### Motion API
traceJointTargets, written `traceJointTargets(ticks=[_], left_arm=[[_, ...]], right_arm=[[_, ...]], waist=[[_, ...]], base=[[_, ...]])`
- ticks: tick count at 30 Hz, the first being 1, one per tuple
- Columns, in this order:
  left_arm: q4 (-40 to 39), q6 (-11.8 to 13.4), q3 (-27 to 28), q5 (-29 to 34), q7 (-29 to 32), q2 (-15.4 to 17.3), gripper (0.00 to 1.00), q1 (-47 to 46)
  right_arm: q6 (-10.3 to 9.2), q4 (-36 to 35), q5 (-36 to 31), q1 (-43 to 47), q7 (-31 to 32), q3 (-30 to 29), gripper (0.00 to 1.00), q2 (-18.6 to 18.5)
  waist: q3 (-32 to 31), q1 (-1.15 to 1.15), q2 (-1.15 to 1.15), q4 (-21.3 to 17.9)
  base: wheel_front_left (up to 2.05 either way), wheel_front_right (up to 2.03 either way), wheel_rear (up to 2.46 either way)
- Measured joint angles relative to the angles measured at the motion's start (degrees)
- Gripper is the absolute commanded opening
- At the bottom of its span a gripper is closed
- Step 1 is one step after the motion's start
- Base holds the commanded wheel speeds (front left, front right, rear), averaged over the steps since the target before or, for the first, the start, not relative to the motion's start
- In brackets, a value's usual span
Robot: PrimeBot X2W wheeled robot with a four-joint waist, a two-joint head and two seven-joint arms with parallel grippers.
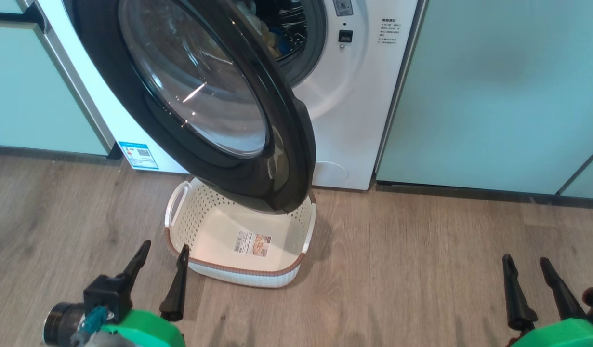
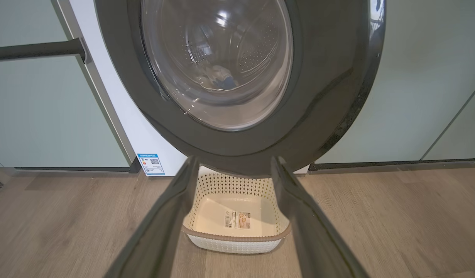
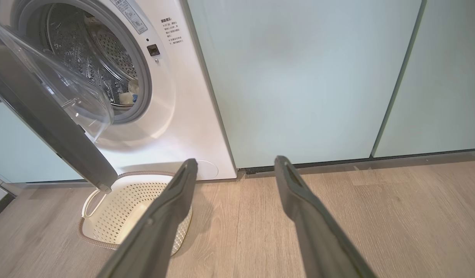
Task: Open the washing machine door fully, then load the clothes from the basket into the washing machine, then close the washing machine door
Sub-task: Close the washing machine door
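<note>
Pale green cabinet doors [image 1: 494, 86] fill the right, another pale green cabinet [image 1: 31, 96] sits left, a dark bar handle [image 2: 36, 49] across it, dark skirting strip [image 1: 469, 191] below, grey-brown plank floor [image 1: 421, 270] in front.

No wording is sharp enough to read. The washing machine [image 1: 354, 96] carries a blue sticker [image 1: 138, 155] with a QR code and a small block of printed lines [image 1: 390, 32]. The basket [image 1: 195, 217] floor bears a barcode sticker [image 1: 252, 243].
</note>
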Motion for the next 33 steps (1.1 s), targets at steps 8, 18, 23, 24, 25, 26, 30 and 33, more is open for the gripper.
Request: traceJointTargets(ticks=[8, 18, 23, 24, 25, 26, 30, 33], left_arm=[[-0.3, 0.6, -0.2, 0.5, 0.1, 0.0, 1.00, 0.0], [-0.6, 0.7, -1.3, 0.5, 0.3, -0.1, 1.00, 0.0], [-0.6, 0.7, -1.9, 0.5, 0.5, -0.1, 1.00, -0.2], [-0.6, 0.7, -2.0, 0.5, 0.5, -0.2, 1.00, -0.3], [-0.6, 0.7, -2.1, 0.5, 0.5, -0.2, 1.00, -0.3], [-0.6, 0.7, -2.2, 0.5, 0.5, -0.3, 1.00, -0.3], [-0.4, 0.7, -3.2, 0.5, 0.4, -0.5, 1.00, -0.7], [0.0, 0.6, -3.7, 0.5, 0.2, -0.8, 1.00, -1.3]], right_arm=[[0.00, 0.0, 0.0, 0.0, 0.0, -0.4, 0.93, 0.0], [0.00, 0.7, 0.6, -0.1, 0.7, -0.2, 0.00, 0.2], [0.00, 2.5, 1.2, -0.5, 0.6, 0.5, 0.00, 0.2], [0.00, 3.0, 1.2, -0.8, 0.6, 0.8, 0.00, 0.2], [0.00, 3.5, 1.3, -1.1, 0.6, 1.2, 0.00, 0.2], [0.00, 4.1, 1.6, -1.8, 0.5, 1.6, 0.00, 0.2], [0.00, 6.8, 2.7, -5.8, -0.3, 3.6, 0.00, 0.2], [0.00, 9.4, 3.8, -9.2, -1.3, 4.5, 0.00, 0.2]], waist=[[0.4, 0.00, 0.00, 0.1], [1.0, 0.00, 0.00, 1.0], [1.0, 0.00, 0.00, 2.5], [1.0, 0.00, 0.00, 2.8], [1.0, 0.00, 0.00, 3.2], [1.0, 0.00, 0.00, 3.6], [1.1, 0.00, 0.00, 5.2], [1.0, 0.00, 0.00, 6.5]], base=[[0.00, 0.00, 0.00], [0.00, 0.00, 0.00], [0.00, 0.00, 0.00], [0.00, 0.00, 0.00], [0.00, 0.00, 0.00], [0.00, 0.00, 0.00], [0.00, 0.00, 0.00], [0.00, 0.00, 0.00]])
